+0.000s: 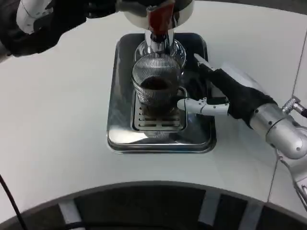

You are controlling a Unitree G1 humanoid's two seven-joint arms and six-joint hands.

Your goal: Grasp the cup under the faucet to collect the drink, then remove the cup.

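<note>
A ribbed clear glass cup (156, 87) with dark drink in it stands on the grate of the steel drip tray (120, 96), right under the chrome faucet (157, 40) with its red tap handle (160, 17). My right hand (225, 93) is just right of the cup, fingers spread: the thumb reaches to the cup's lower right side and another finger points toward its upper right. It holds nothing. My left hand (33, 21) is up at the top left, near the dispenser's handle; its fingers are hard to make out.
The dispenser's round chrome body (139, 12) overhangs the tray at the top centre. White table (53, 124) lies open to the left and front of the tray. The table's curved front edge runs along the bottom.
</note>
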